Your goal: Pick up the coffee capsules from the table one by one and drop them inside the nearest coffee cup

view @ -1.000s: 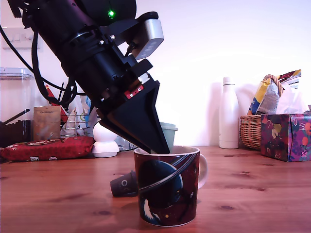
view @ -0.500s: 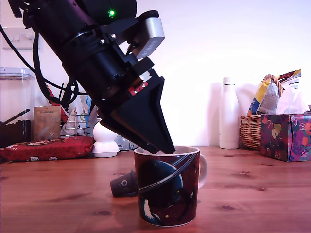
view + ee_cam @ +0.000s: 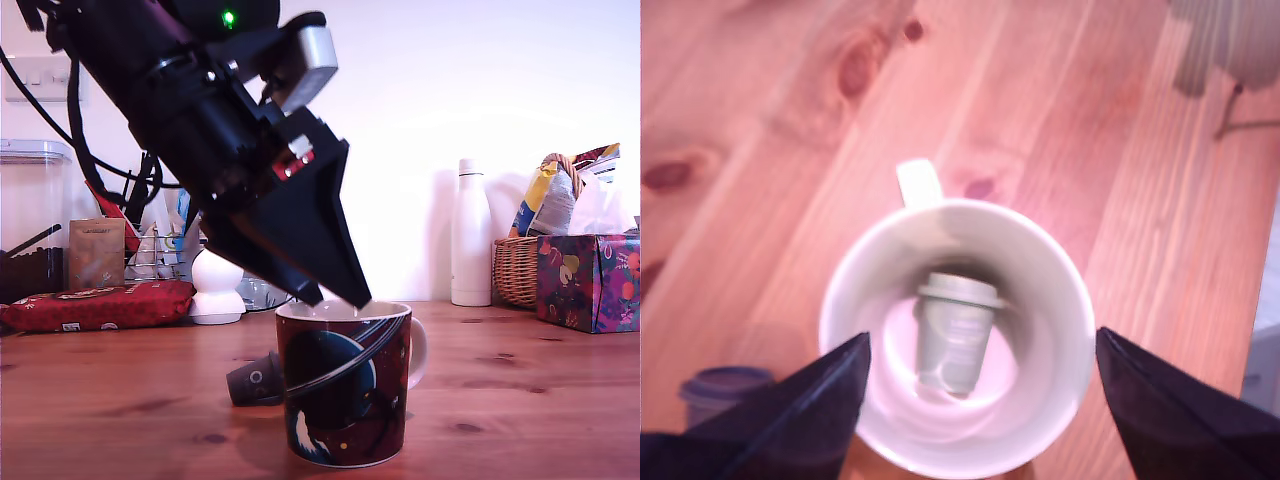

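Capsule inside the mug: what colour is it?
Pale mint-green capsule; the wrist view shows it best.

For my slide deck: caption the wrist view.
Open gripper above the mug, mint capsule lying inside; grey capsule on the table beside it.

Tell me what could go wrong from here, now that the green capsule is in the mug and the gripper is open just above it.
1. The gripper hangs open just over the coffee cup; swinging sideways before lifting, a fingertip might catch the rim and tip the cup.
2. The dark grey capsule lies on its side close against the cup, so the fingers may lack room and nudge the cup or roll the capsule along the table.
3. The mint-green capsule is already inside, so tipping could spill it.
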Controlling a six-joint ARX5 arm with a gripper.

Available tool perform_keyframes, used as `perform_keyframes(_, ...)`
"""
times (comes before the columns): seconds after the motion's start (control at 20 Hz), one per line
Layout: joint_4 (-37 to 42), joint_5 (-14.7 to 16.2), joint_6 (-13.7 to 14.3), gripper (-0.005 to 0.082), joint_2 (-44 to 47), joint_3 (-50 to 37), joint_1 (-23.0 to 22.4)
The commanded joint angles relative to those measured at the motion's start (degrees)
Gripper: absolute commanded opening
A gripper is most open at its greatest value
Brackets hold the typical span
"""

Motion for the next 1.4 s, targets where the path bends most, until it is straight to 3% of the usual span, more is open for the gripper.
perform_keyframes(0.0,0.11,0.28,-0.31,0.0597,-4.04,0.44,0.07)
perform_keyframes(0.05,-0.11,0.37,-0.33,0.0515,-5.46,0.44,0.07)
perform_keyframes(0.2,-0.96,0.70,0.24,0.0083,-9.33,0.44,0.07)
perform_keyframes(0.25,-1.18,0.94,0.94,-0.0023,-10.27,0.42,0.09)
perform_keyframes(0.4,-0.26,1.79,2.51,-0.0019,-12.04,-0.83,0.42)
perform_keyframes(0.65,10.29,3.26,2.19,-0.0019,-18.32,-12.52,4.76)
perform_keyframes(0.9,21.86,13.55,1.44,-0.0019,-24.92,-22.58,14.43)
perform_keyframes(1.15,30.75,16.44,0.63,-0.0019,-26.82,-29.57,21.64)
perform_keyframes(1.35,38.49,17.44,-0.83,-0.0019,-26.80,-35.10,24.30)
